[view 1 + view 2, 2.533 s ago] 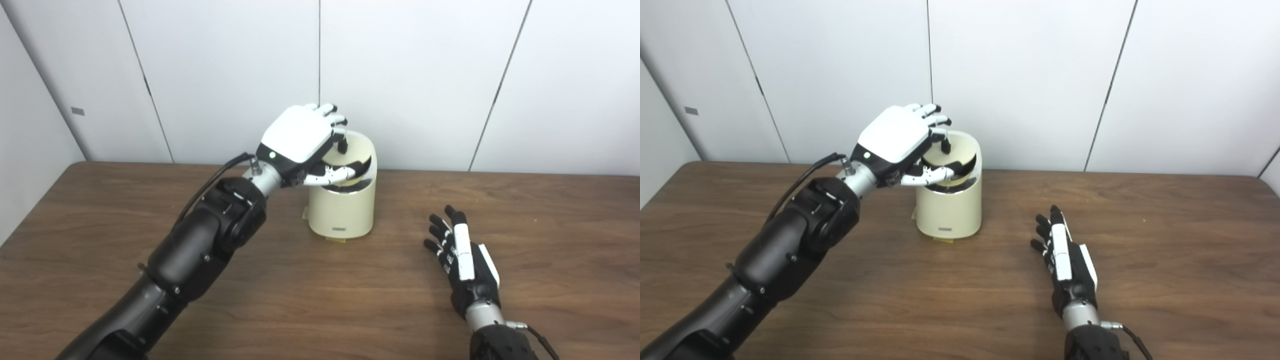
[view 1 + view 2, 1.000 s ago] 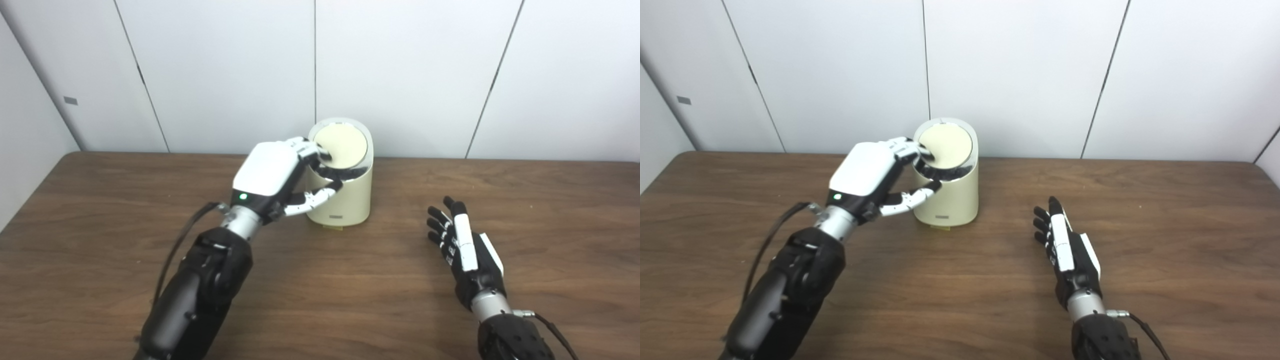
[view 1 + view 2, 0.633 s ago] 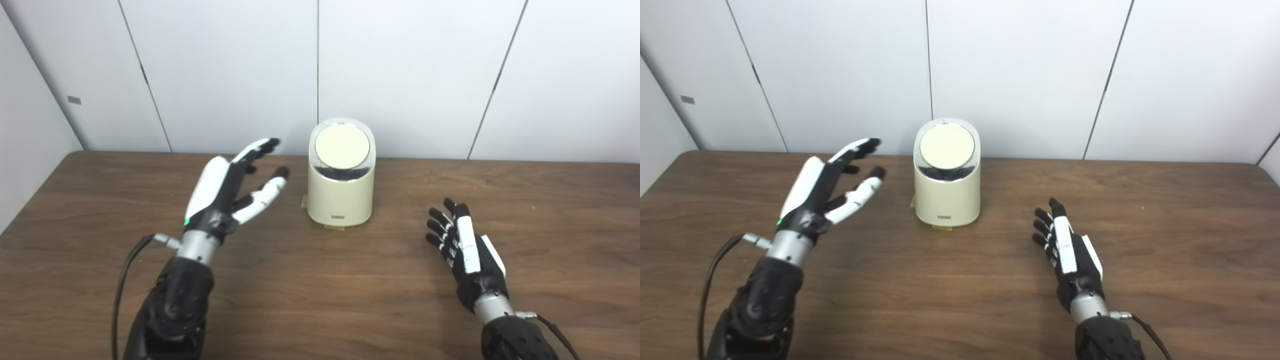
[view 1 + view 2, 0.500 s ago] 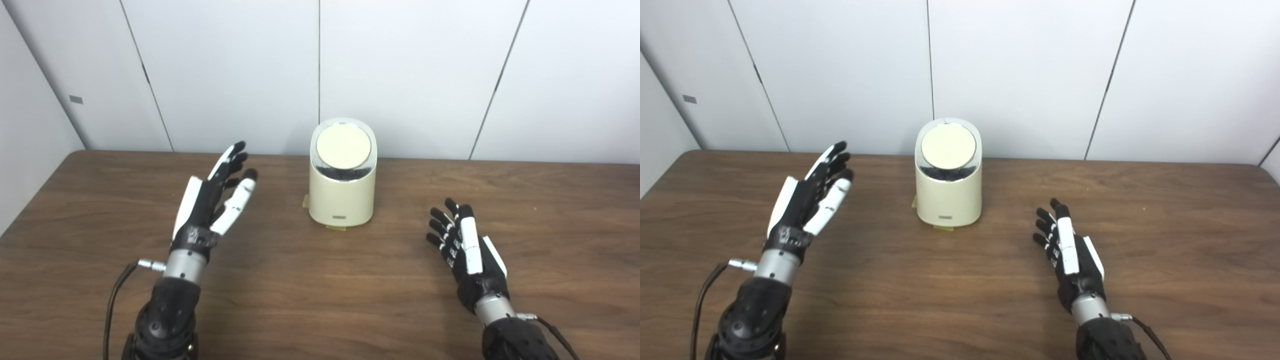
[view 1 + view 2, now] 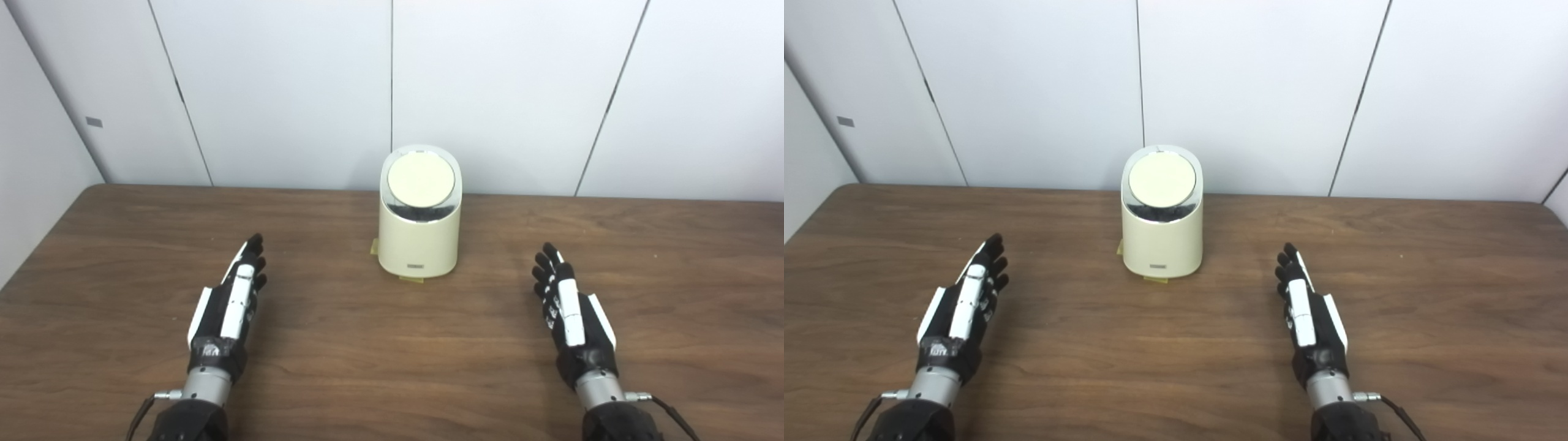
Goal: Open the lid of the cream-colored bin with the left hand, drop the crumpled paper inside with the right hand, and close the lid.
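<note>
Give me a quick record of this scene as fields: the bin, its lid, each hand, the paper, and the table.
bin: cream-colored bin, upright at the back middle of the table
lid: round lid, closed
left hand: left hand, open, holds nothing, low over the table left of the bin
right hand: right hand, open, holds nothing, right of the bin
crumpled paper: none visible
table: brown wooden table

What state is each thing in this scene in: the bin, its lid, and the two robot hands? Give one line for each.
Bin: upright on the table, near the wall.
Lid: closed, flat on top of the bin.
Left hand: open, empty, low over the table, apart from the bin.
Right hand: open, empty, low over the table, apart from the bin.
</note>
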Action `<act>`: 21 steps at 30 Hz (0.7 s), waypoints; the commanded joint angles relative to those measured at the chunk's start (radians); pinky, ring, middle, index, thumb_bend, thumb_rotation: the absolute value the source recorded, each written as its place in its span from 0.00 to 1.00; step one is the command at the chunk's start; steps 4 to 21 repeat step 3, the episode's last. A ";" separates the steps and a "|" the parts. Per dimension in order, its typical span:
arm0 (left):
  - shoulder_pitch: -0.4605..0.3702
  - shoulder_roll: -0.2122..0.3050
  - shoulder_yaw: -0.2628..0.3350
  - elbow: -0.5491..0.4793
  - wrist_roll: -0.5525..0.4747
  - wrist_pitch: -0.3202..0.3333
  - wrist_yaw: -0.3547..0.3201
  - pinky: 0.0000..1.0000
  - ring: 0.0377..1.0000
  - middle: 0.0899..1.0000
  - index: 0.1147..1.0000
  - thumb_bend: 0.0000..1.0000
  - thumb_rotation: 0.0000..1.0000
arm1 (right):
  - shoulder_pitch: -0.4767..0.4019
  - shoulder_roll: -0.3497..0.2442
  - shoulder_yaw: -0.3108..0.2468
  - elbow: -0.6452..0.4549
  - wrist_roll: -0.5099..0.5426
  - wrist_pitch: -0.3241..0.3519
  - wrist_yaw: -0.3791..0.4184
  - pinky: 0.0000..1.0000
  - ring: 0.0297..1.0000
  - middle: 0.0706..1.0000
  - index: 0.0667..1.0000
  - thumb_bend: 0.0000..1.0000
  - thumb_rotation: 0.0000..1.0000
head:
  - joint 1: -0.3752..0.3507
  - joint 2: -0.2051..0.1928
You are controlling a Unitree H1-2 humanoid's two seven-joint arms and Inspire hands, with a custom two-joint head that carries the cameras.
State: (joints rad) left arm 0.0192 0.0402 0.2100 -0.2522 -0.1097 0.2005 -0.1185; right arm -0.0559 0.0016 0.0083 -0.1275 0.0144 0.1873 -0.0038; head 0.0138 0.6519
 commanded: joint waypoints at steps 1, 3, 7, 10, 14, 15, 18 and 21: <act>-0.016 0.000 -0.003 -0.003 -0.034 -0.063 0.001 1.00 1.00 1.00 1.00 0.47 0.91 | -0.023 -0.005 -0.001 -0.026 -0.021 -0.063 -0.010 1.00 1.00 1.00 0.99 0.65 1.00 | -0.009 0.001; -0.008 -0.006 -0.007 0.008 -0.049 -0.083 0.004 1.00 1.00 1.00 1.00 0.45 0.92 | -0.021 -0.016 0.002 -0.029 -0.051 -0.083 -0.016 1.00 1.00 1.00 0.99 0.64 1.00 | -0.017 0.002; -0.008 -0.006 -0.007 0.008 -0.049 -0.083 0.004 1.00 1.00 1.00 1.00 0.45 0.92 | -0.021 -0.016 0.002 -0.029 -0.051 -0.083 -0.016 1.00 1.00 1.00 0.99 0.64 1.00 | -0.017 0.002; -0.008 -0.006 -0.007 0.008 -0.049 -0.083 0.004 1.00 1.00 1.00 1.00 0.45 0.92 | -0.021 -0.016 0.002 -0.029 -0.051 -0.083 -0.016 1.00 1.00 1.00 0.99 0.64 1.00 | -0.017 0.002; -0.008 -0.006 -0.007 0.008 -0.049 -0.083 0.004 1.00 1.00 1.00 1.00 0.45 0.92 | -0.021 -0.016 0.002 -0.029 -0.051 -0.083 -0.016 1.00 1.00 1.00 0.99 0.64 1.00 | -0.017 0.002; -0.008 -0.006 -0.007 0.008 -0.049 -0.083 0.004 1.00 1.00 1.00 1.00 0.45 0.92 | -0.021 -0.016 0.002 -0.029 -0.051 -0.083 -0.016 1.00 1.00 1.00 0.99 0.64 1.00 | -0.017 0.002; -0.008 -0.006 -0.007 0.008 -0.049 -0.083 0.004 1.00 1.00 1.00 1.00 0.45 0.92 | -0.021 -0.016 0.002 -0.029 -0.051 -0.083 -0.016 1.00 1.00 1.00 0.99 0.64 1.00 | -0.017 0.002; -0.008 -0.006 -0.007 0.008 -0.049 -0.083 0.004 1.00 1.00 1.00 1.00 0.45 0.92 | -0.021 -0.016 0.002 -0.029 -0.051 -0.083 -0.016 1.00 1.00 1.00 0.99 0.64 1.00 | -0.017 0.002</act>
